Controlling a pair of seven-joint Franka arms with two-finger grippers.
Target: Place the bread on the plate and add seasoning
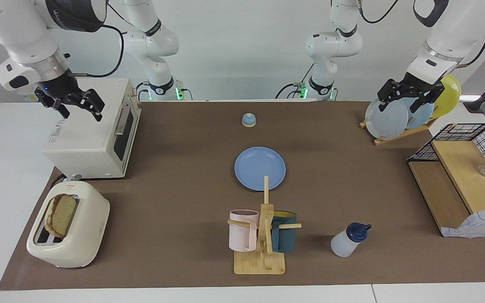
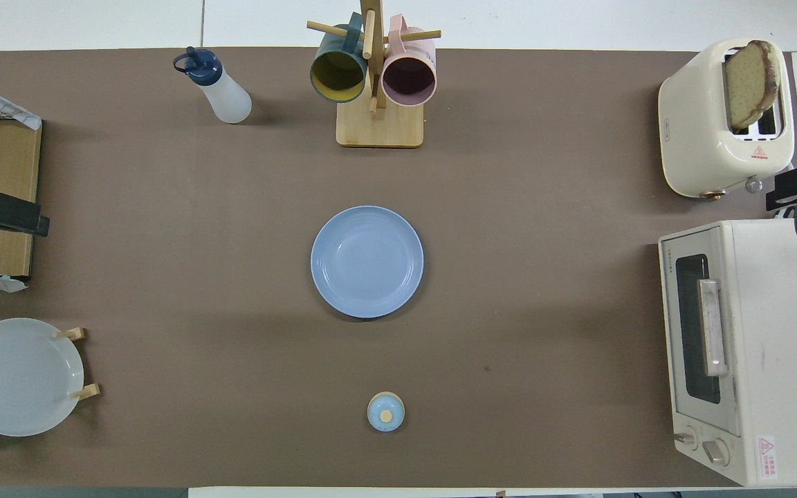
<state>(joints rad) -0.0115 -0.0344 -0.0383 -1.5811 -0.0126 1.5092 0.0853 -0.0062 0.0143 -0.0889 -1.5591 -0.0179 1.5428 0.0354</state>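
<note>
Right gripper (image 1: 76, 105) apart, empty, over oven (image 1: 95, 130); bread (image 1: 61, 214) below it in toaster (image 1: 70, 231), upright for grabbing. Left gripper (image 1: 411, 94) apart near wooden crate, waiting; plate (image 1: 260, 168), seasoning (image 1: 347, 242) untouched.

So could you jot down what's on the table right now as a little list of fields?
bread: slice standing in the toaster, at the right arm's end
plate: blue plate flat at mid-table, nothing on it
seasoning: bottle upright beside the mug stand
left end effector: open, raised near the wooden crate
right end effector: open, raised over the oven
</note>
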